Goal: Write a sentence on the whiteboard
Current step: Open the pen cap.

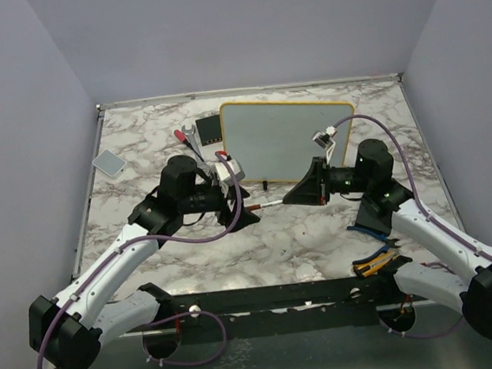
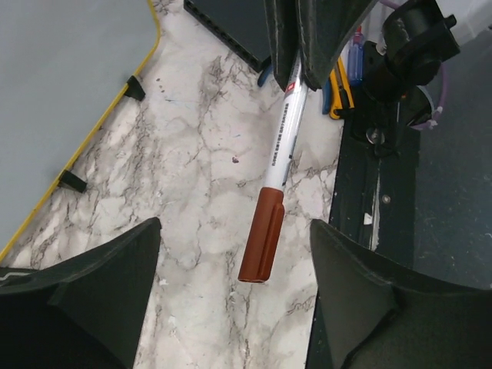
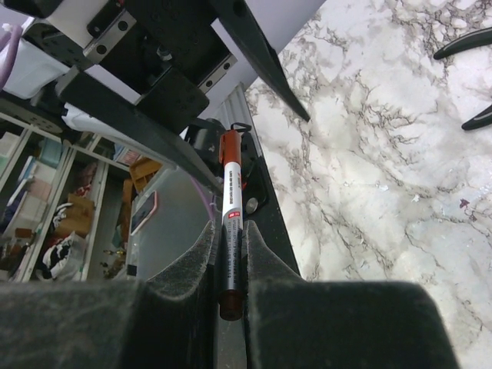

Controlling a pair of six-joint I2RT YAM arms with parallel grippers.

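The whiteboard (image 1: 289, 137) with its yellow frame stands at the back middle of the table, and its corner (image 2: 61, 92) shows in the left wrist view. Its face looks blank and the sentence is not in view. In front of it my two grippers face each other. My right gripper (image 3: 231, 257) is shut on the white barrel of a marker (image 3: 232, 207). The marker's brown cap (image 2: 261, 238) points between the fingers (image 2: 100, 292) of my left gripper (image 2: 234, 292), which is open and not touching it. The marker (image 1: 270, 204) hangs well above the marble.
A small black box (image 1: 210, 129) and a red-handled tool (image 1: 185, 135) lie left of the board. A grey pad (image 1: 109, 162) sits at the far left. Pliers with yellow and blue handles (image 1: 376, 263) rest near the right arm's base, by the black front rail (image 1: 283, 296).
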